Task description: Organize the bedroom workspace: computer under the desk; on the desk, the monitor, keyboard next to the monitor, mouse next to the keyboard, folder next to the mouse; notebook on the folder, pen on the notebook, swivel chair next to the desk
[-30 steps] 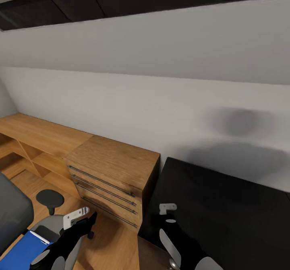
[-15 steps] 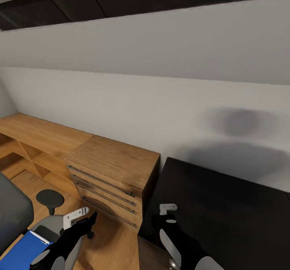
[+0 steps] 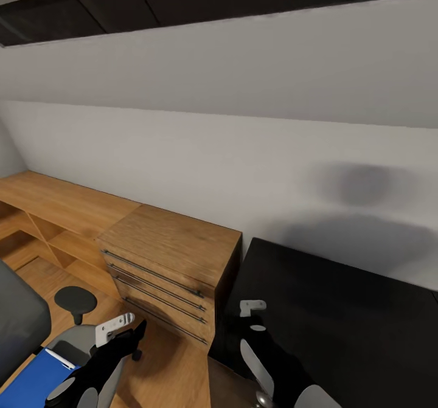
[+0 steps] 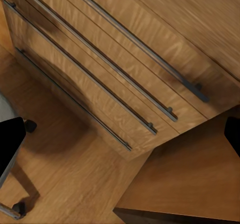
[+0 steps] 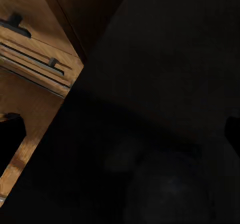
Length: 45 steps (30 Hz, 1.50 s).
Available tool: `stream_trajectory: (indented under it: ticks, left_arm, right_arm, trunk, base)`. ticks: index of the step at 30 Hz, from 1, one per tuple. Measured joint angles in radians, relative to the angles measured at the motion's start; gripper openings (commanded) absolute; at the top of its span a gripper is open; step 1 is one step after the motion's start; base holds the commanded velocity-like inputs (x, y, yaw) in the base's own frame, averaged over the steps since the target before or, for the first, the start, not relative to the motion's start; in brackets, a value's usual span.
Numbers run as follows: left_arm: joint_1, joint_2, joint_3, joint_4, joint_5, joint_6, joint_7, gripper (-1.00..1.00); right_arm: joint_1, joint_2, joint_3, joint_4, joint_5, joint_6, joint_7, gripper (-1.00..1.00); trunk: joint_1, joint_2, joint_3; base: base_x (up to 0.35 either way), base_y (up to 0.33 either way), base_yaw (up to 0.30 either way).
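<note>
The bright blue folder (image 3: 35, 376) with a white pen on it lies on the swivel chair's seat at the lower left of the head view. The swivel chair (image 3: 18, 320) shows its grey back and a round black armrest. My left gripper (image 3: 125, 329) hangs open just right of the chair, over the wood floor; in the left wrist view the left gripper (image 4: 120, 139) faces the dresser drawers. My right gripper (image 3: 252, 315) is open above the near left corner of the desk (image 3: 353, 317), whose glossy black top is bare. In the right wrist view the right gripper (image 5: 120, 134) holds nothing.
A light-wood dresser (image 3: 176, 247) with long bar handles stands between the chair and the desk, against the white wall. A low wooden shelf unit (image 3: 48, 210) runs along the wall to the left. A narrow strip of wood floor (image 3: 170, 365) lies in front of the dresser.
My right gripper has edged slightly up and forward over the desk corner. The left arm, chair and folder have not moved.
</note>
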<state>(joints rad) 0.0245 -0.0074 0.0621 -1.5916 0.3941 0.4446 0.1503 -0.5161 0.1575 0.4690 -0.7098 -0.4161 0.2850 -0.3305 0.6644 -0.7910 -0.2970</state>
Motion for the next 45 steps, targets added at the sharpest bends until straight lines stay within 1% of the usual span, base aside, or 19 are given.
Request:
stream_trajectory:
  ticks: [2, 4, 5, 8, 9, 10, 13, 18, 24, 33, 37, 38, 40, 45]
  left_arm:
    - [0.0, 0.0, 0.0, 0.0, 0.0, 0.0, 0.0, 1.0]
    - [0.0, 0.0, 0.0, 0.0, 0.0, 0.0, 0.0, 1.0]
    - [0.0, 0.0, 0.0, 0.0, -0.001, -0.001, 0.001, 1.0]
    - [0.0, 0.0, 0.0, 0.0, -0.001, -0.001, 0.001, 1.0]
    - [0.0, 0.0, 0.0, 0.0, -0.001, -0.001, 0.001, 1.0]
    - [0.0, -0.001, 0.0, 0.0, -0.001, -0.001, 0.001, 1.0]
    - [0.0, -0.001, 0.0, 0.0, -0.002, -0.002, 0.002, 1.0]
    - [0.0, -0.001, 0.0, 0.0, -0.002, -0.003, 0.002, 1.0]
    - [0.0, -0.001, 0.0, 0.0, -0.001, -0.002, 0.002, 1.0]
    - [0.0, -0.001, 0.0, 0.0, -0.001, -0.002, 0.002, 1.0]
    - [0.0, -0.001, 0.0, 0.0, -0.001, -0.001, 0.002, 1.0]
    - [0.0, -0.001, 0.0, 0.0, -0.001, -0.001, 0.002, 1.0]
    - [0.0, -0.001, 0.0, 0.0, -0.001, -0.001, 0.002, 1.0]
    - [0.0, -0.001, 0.0, 0.0, -0.001, -0.002, 0.002, 1.0]
  right_arm:
    - [0.001, -0.004, 0.001, -0.042, -0.001, 0.003, -0.002, 1.0]
    - [0.004, -0.019, 0.003, -0.136, -0.004, 0.012, -0.006, 1.0]
    - [0.017, -0.036, 0.005, -0.244, -0.005, 0.034, -0.017, 1.0]
    - [0.043, -0.051, 0.005, -0.333, -0.008, 0.064, -0.038, 1.0]
    - [0.063, -0.059, 0.005, -0.381, -0.009, 0.081, -0.055, 1.0]
    - [0.089, -0.067, 0.006, -0.449, -0.01, 0.097, -0.08, 1.0]
    - [0.113, -0.072, 0.006, -0.509, -0.011, 0.107, -0.1, 1.0]
    - [0.127, -0.074, 0.007, -0.544, -0.011, 0.113, -0.112, 1.0]
    - [0.131, -0.069, 0.021, -0.553, -0.012, 0.112, -0.114, 1.0]
    - [0.132, -0.07, 0.026, -0.556, -0.011, 0.106, -0.113, 1.0]
    - [0.132, -0.07, 0.04, -0.556, -0.01, 0.105, -0.112, 1.0]
    - [0.132, -0.07, 0.052, -0.556, -0.01, 0.105, -0.113, 1.0]
    - [0.132, -0.07, 0.062, -0.556, -0.009, 0.105, -0.113, 1.0]
    - [0.132, -0.07, 0.072, -0.555, -0.009, 0.103, -0.111, 1.0]
  trunk:
    - [0.0, 0.0, 0.0]
    - [0.0, 0.0, 0.0]
    - [0.0, 0.0, 0.0]
    - [0.0, 0.0, 0.0]
    - [0.0, 0.0, 0.0]
    - [0.0, 0.0, 0.0]
    - [0.0, 0.0, 0.0]
    - [0.0, 0.0, 0.0]
    - [0.0, 0.0, 0.0]
    - [0.0, 0.0, 0.0]
    - [0.0, 0.0, 0.002]
    - [0.0, 0.0, 0.003]
    - [0.0, 0.0, 0.005]
    - [0.0, 0.0, 0.01]
  base:
    - [0.0, 0.0, 0.0]
    - [0.0, 0.0, 0.0]
    - [0.0, 0.0, 0.0]
    - [0.0, 0.0, 0.0]
    - [0.0, 0.0, 0.0]
    - [0.0, 0.0, 0.0]
    - [0.0, 0.0, 0.0]
    - [0.0, 0.0, 0.0]
    - [0.0, 0.0, 0.0]
    - [0.0, 0.0, -0.013]
    - [0.0, 0.0, -0.146]
    - [0.0, 0.0, -0.19]
    - [0.0, 0.0, -0.201]
    - [-0.127, 0.0, -0.211]
